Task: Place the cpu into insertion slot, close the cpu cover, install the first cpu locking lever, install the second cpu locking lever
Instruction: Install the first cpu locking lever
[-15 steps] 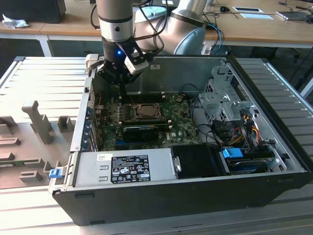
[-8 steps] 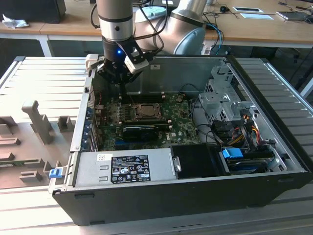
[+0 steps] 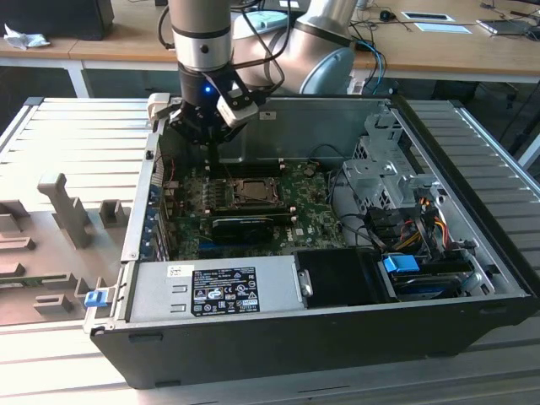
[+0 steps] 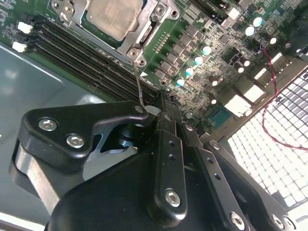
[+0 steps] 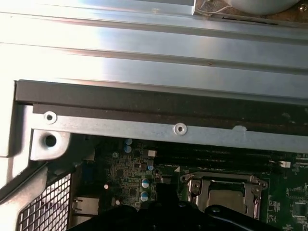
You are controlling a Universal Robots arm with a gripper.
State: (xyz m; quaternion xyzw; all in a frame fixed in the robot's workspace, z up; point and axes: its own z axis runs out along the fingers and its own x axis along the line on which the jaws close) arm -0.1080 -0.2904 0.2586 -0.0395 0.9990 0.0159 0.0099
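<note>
Case (image 3: pixel 337 337) on seemingly ribbed metal table (image 3: pixel 76 126).

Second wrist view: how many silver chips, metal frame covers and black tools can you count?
cpu: 1
cpu cover: 1
tool: 1
Total: 3
</note>
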